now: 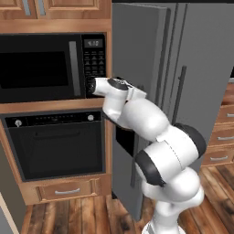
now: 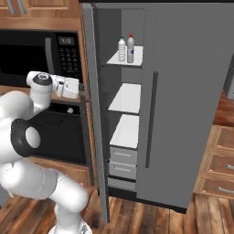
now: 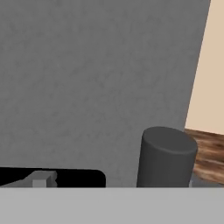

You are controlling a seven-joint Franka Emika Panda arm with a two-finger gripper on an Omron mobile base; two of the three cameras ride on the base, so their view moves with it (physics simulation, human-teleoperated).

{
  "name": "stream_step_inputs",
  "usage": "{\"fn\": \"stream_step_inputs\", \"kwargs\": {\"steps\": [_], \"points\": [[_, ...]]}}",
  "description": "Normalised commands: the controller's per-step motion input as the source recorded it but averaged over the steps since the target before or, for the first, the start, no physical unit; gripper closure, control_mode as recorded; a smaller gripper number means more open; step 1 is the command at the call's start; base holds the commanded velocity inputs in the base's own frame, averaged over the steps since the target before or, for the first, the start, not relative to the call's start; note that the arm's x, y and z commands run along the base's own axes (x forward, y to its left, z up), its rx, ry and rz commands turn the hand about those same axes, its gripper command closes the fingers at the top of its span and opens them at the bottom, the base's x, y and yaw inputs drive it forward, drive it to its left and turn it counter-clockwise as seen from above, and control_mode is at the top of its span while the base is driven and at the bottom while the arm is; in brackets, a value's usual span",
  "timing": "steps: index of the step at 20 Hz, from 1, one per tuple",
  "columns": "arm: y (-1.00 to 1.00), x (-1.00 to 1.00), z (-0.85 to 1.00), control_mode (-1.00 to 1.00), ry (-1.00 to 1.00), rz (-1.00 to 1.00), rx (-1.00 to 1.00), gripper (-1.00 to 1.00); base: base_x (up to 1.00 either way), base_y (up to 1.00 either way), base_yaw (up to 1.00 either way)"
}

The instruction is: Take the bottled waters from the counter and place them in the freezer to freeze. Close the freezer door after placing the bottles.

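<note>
With both bottles [image 2: 126,49] shelved in the freezer [image 2: 125,98] beyond the door [image 2: 93,114], we keep our gripper [image 2: 81,87] open-jawed, flat on the door's outer face, pushing steadily shut.

Both base views look forward from behind the arm, left and right, and share the freezer door [image 1: 137,68] in the middle. The hand view sits very close against that grey door [image 3: 96,78].
</note>
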Motion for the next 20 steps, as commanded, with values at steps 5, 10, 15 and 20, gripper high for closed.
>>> {"fn": "stream_step_inputs", "kwargs": {"steps": [5, 10, 15, 20], "points": [[-1.00, 0.25, -0.21, -1.00, 0.00, 0.21, 0.03, -1.00, 0.00, 0.00, 0.00], [-1.00, 0.42, -0.27, -1.00, 0.00, 0.20, 0.02, -1.00, 0.00, 0.00, 0.00], [-1.00, 0.57, -0.22, -1.00, 0.00, 0.15, 0.02, -1.00, 0.00, 0.00, 0.00], [-0.97, 0.77, -0.14, -1.00, 0.02, 0.08, 0.05, -1.00, 0.00, 0.00, 0.00]]}}
